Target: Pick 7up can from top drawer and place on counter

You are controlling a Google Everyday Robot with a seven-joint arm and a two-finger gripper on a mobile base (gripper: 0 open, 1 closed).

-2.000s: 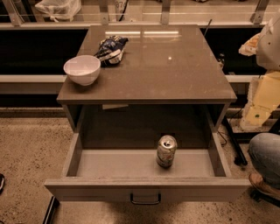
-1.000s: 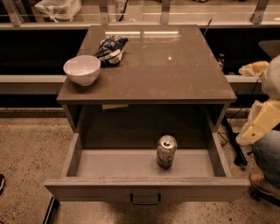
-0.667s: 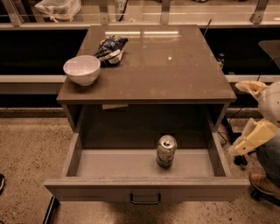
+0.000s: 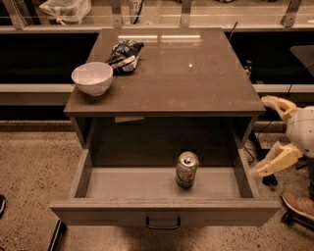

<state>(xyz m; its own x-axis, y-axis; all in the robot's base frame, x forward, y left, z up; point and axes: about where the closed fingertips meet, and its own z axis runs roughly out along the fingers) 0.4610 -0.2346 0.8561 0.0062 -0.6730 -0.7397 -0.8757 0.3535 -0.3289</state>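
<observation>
The 7up can (image 4: 187,169) stands upright inside the open top drawer (image 4: 162,212), right of centre on the drawer floor, with its shiny pull-tab top showing. The drawer is pulled fully out below the counter (image 4: 186,73), and its dark bar handle (image 4: 163,223) shows on the front panel. My gripper (image 4: 267,136) is at the right edge of the view, beside the drawer's right wall and apart from the can. Its two cream fingers (image 4: 275,160) are spread wide with nothing between them.
A white bowl (image 4: 92,77) sits at the counter's left front. A dark blue-and-white snack bag (image 4: 125,54) lies behind it. A plastic bag (image 4: 65,10) rests on the rail at the back left. A shoe (image 4: 297,204) and cables lie on the floor at right.
My gripper has moved down and left along the right edge, from beside the counter top to level with the drawer's right wall. The can, bowl and bag have not moved.
</observation>
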